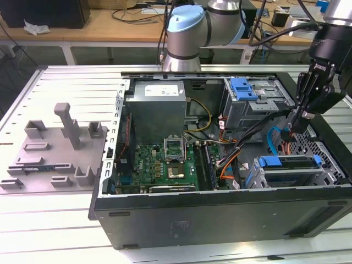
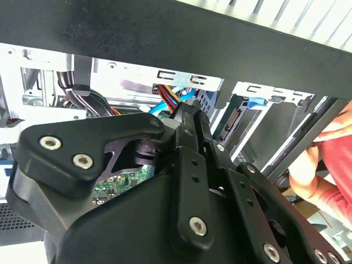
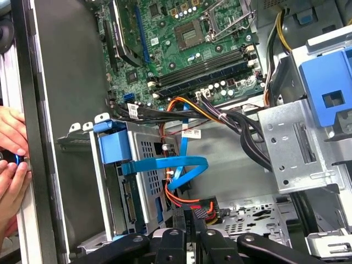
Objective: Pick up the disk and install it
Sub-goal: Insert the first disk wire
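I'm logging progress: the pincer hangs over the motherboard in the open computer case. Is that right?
Not quite. In the exterior view the pincer hangs near the drive cage, at the exterior view's right of the open computer case, not over the motherboard.

The black gripper [image 1: 295, 127] hangs over the open computer case [image 1: 220, 214], just above the blue-framed disk [image 1: 289, 171]. A green motherboard [image 1: 165, 165] lies beside the grey power supply [image 1: 158, 107].

The gripper [image 1: 293, 129] and computer case [image 1: 220, 220] are black. Just ahead of the gripper run a blue flat cable [image 3: 165, 164] and orange-red wires [image 3: 184, 199]; farther off, the motherboard [image 3: 181, 60] is green.
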`<state>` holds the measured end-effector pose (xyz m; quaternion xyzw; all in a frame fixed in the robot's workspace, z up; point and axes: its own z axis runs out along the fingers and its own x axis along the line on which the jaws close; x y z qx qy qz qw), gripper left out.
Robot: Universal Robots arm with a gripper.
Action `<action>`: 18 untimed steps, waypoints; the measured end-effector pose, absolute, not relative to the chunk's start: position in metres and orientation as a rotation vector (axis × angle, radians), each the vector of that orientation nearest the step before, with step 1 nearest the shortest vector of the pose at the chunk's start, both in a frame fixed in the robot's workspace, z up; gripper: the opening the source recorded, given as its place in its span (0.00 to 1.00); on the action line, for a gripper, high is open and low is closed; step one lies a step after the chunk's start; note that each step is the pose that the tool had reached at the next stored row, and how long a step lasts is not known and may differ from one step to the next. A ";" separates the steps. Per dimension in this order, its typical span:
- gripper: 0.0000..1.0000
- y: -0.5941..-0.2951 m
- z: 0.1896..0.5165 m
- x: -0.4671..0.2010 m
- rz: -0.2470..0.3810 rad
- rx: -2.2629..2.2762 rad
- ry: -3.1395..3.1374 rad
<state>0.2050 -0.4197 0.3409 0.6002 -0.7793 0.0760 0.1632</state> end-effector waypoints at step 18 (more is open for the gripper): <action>0.16 -0.434 0.348 0.189 0.234 1.743 -2.262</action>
